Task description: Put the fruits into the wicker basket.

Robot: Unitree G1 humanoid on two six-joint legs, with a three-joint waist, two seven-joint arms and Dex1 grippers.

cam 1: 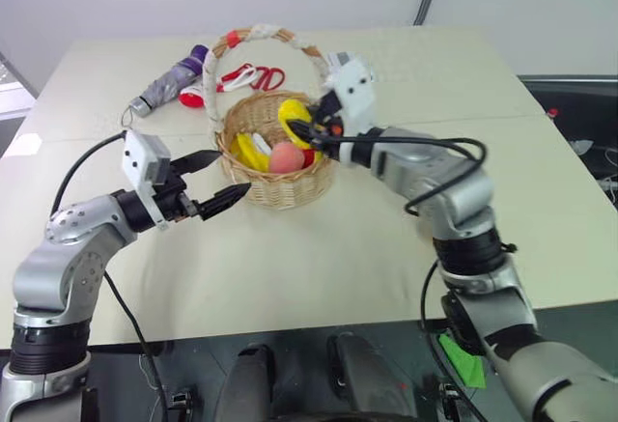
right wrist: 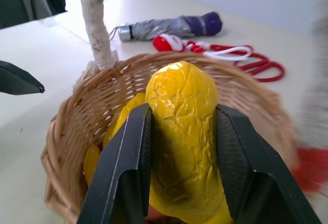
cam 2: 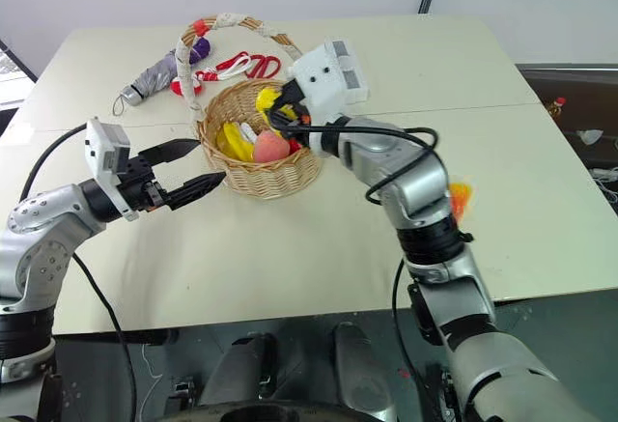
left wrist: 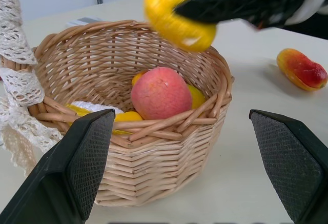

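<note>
My left gripper (cam 1: 220, 180) hangs wide open beside the wicker basket (cam 1: 275, 188), mid-table toward the far edge. Peach (left wrist: 161, 92) sits inside, half hidden by the rim. Right gripper (right wrist: 179, 147) clamps the lemon (right wrist: 183, 131) above it. Mango (left wrist: 302, 68) lies outside.

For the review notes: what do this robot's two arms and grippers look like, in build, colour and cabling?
Both arms are rounded silver-grey metal segments with black joint bands. Loose black cables run along each arm to the wrist. Each wrist carries a boxy white camera housing. The left gripper and right gripper each have two black wedge-shaped fingers with finely textured inner faces.
</note>
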